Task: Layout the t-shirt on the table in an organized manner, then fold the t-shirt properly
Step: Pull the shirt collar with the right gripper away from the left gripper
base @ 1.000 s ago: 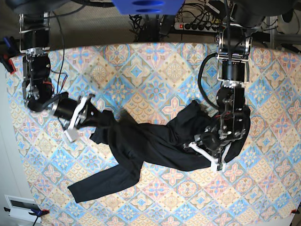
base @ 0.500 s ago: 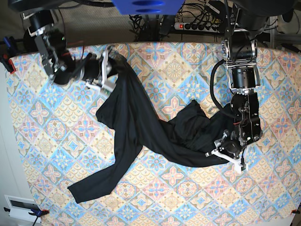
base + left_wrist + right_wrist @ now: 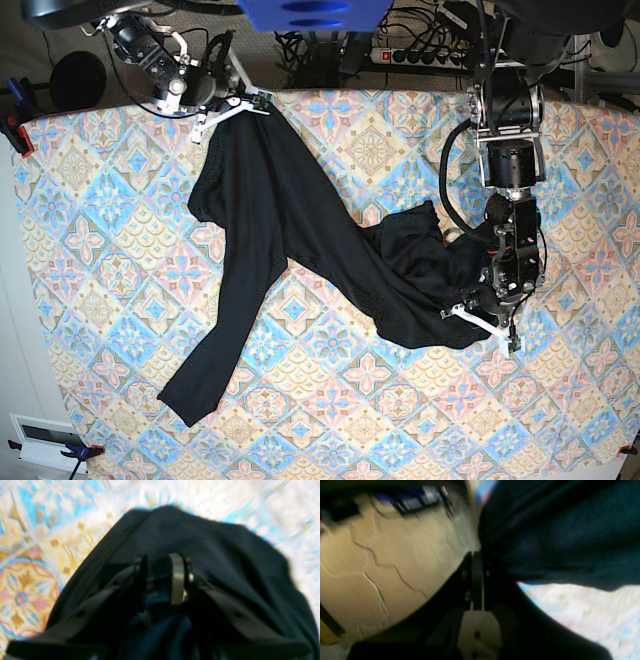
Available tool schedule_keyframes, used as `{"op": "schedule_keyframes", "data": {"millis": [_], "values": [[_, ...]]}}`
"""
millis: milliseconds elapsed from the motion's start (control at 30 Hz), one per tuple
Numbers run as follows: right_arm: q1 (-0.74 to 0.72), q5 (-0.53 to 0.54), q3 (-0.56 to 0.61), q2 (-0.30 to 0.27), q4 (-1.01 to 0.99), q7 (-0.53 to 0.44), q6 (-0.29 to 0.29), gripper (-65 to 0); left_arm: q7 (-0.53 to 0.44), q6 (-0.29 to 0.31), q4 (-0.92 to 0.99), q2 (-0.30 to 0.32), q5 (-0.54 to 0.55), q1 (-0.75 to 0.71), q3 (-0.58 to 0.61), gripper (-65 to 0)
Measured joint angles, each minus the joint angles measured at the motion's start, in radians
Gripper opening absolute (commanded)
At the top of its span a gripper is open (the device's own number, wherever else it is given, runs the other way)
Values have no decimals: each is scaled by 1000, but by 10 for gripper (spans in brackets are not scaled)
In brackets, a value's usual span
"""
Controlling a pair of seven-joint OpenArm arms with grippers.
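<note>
At the near left of the counter (image 3: pixel 90 300), a long black sleeve of the t-shirt (image 3: pixel 260 250) ends in a loose cuff, well apart from both arms. From there the garment runs diagonally up toward the far edge, and a second bunched mass trails off to the right.

On the right side, the left gripper (image 3: pixel 485 320) sits on that bunched heap; its wrist view shows the fingers (image 3: pixel 176 578) partly spread with black cloth below them, not yet pinched. At the far left edge, the right gripper (image 3: pixel 232 103) holds the shirt's top corner, fingers (image 3: pixel 477 577) pressed together on a thin fold of fabric, right at the counter's rim.

The shirt's long axis thus lies between the two grippers, from far left to near right, still twisted in the middle. Judging from this, the coming move turns on drawing those two ends apart so the body flattens; the free sleeve lies nearer the right arm.
</note>
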State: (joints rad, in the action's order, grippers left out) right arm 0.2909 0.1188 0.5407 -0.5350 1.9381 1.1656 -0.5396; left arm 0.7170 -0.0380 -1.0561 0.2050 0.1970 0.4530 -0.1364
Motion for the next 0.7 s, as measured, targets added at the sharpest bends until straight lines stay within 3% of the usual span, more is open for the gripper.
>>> {"op": "schedule_keyframes", "data": {"millis": [167, 333, 433, 567, 700], "values": [[61, 9, -106, 18, 0, -54, -8, -521, -143, -6, 96, 2, -8, 4, 0, -413], [129, 23, -259, 79, -1, -87, -26, -516, -256, -5, 170, 3, -8, 13, -2, -380], [130, 16, -275, 105, 13, -45, -30, -516, -269, -6, 307, 3, -7, 76, -2, -380], [132, 11, -278, 125, 28, -19, -29, -516, -367, -7, 540, -10, -8, 206, -2, -380], [119, 11, -278, 142, 29, 10, -30, -516, -456, -6, 611, -24, -15, 227, 51, -380]]}}
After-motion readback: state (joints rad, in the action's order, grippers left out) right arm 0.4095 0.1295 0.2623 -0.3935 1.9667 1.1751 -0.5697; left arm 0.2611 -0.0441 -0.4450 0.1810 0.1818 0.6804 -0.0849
